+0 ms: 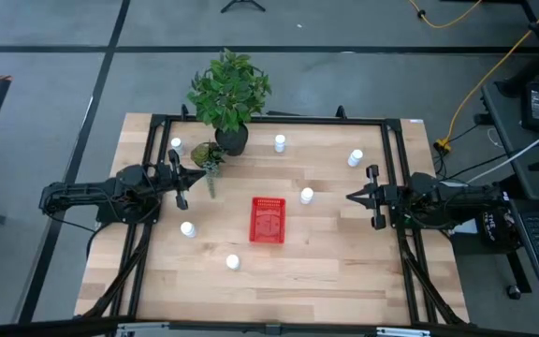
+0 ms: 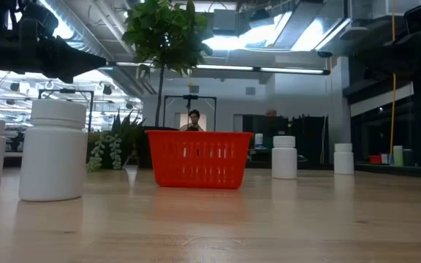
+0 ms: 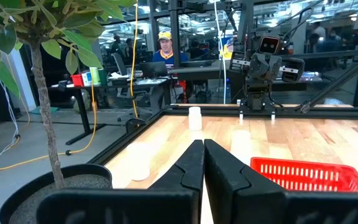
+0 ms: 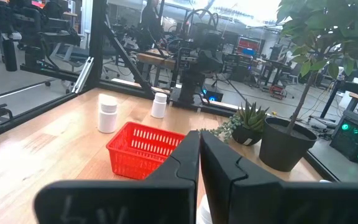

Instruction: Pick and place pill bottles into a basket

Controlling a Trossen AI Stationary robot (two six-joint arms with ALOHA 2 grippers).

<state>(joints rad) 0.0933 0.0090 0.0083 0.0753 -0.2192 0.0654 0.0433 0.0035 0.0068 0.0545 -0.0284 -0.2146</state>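
Note:
The red mesh basket (image 1: 268, 220) stands mid-table; it also shows in the low view (image 2: 198, 158) and both wrist views (image 3: 309, 174) (image 4: 143, 149). Six white pill bottles stand upright around it: far left (image 1: 176, 144), far middle (image 1: 280, 142), far right (image 1: 355, 157), beside the basket's far right corner (image 1: 306, 196), near left (image 1: 187, 228) and near middle (image 1: 233, 262). My left gripper (image 1: 199, 174) is shut and empty at the left, pointing toward the table's right. My right gripper (image 1: 352, 197) is shut and empty at the right, pointing left.
A dark pot with a leafy green plant (image 1: 231, 139) and a small succulent (image 1: 208, 154) stand at the far left, close to my left gripper. A black frame (image 1: 269, 120) runs around the table. A person (image 2: 194, 120) sits in the room beyond.

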